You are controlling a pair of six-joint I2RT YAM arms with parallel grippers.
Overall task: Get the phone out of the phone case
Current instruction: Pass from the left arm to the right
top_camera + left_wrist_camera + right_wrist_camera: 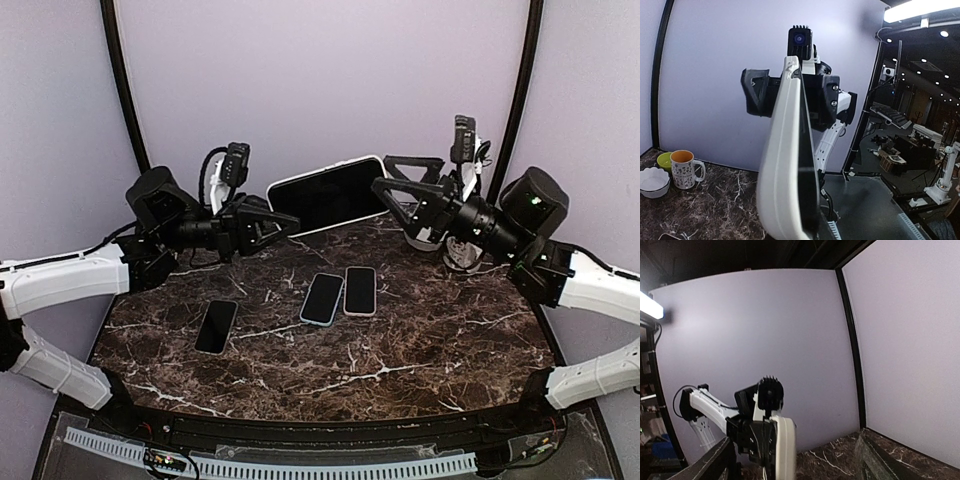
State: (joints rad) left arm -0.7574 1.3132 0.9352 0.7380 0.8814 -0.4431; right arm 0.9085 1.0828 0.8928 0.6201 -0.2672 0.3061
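Observation:
A phone in a white case [328, 195] is held in the air above the back of the marble table [420, 340], its dark screen facing the camera. My left gripper [285, 222] is shut on its left end. In the left wrist view the cased phone [785, 165] runs edge-on away from me. My right gripper [382, 172] is wide open at the phone's right end, with one finger on each side and no visible contact. In the right wrist view the white case end [785, 445] sits between my spread fingers [715, 462].
Three phones lie on the table: a black one [216, 326], a blue-cased one [322, 298] and a pale-cased one [360, 290]. A mug [684, 169], a white bowl [654, 181] and a green bowl [664, 160] stand at the back right corner.

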